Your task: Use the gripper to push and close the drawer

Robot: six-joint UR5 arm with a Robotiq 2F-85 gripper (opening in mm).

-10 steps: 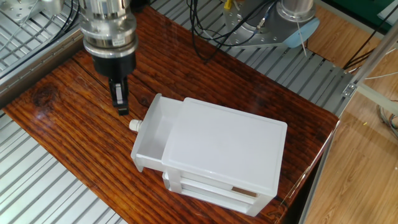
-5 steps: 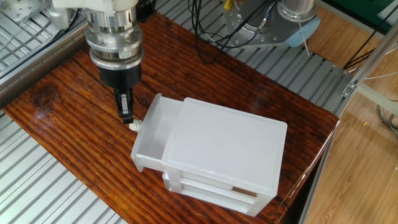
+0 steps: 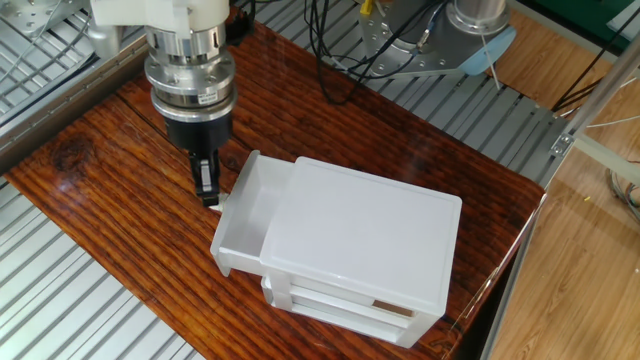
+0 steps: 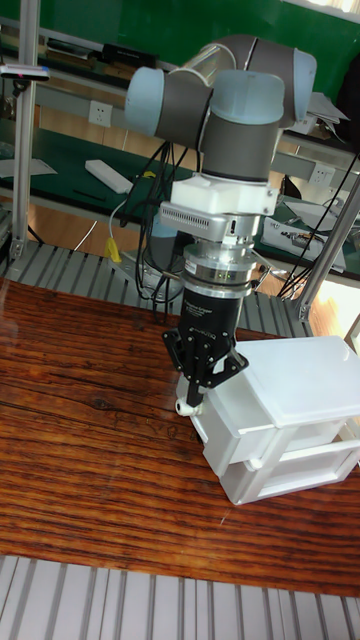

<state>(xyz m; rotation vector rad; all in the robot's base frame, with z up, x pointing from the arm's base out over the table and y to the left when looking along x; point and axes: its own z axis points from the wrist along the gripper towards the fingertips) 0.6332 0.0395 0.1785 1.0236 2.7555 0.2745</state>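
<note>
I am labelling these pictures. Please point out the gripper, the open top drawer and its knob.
gripper (image 3: 206, 185), fixed view, between the closed black fingertips.
drawer (image 3: 250, 215), fixed view, on the tray's inner floor.
knob (image 4: 181, 406), tall fixed view, on its round end.

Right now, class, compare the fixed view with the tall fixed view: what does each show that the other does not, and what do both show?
Only the fixed view looks down into the open drawer and onto the flat top of the cabinet. Only the tall fixed view shows the upper part of the robot arm, the green workbench behind it, and a knob on a lower drawer. Both show the tool down at the top drawer's front, by its knob, on the wooden table.
</note>
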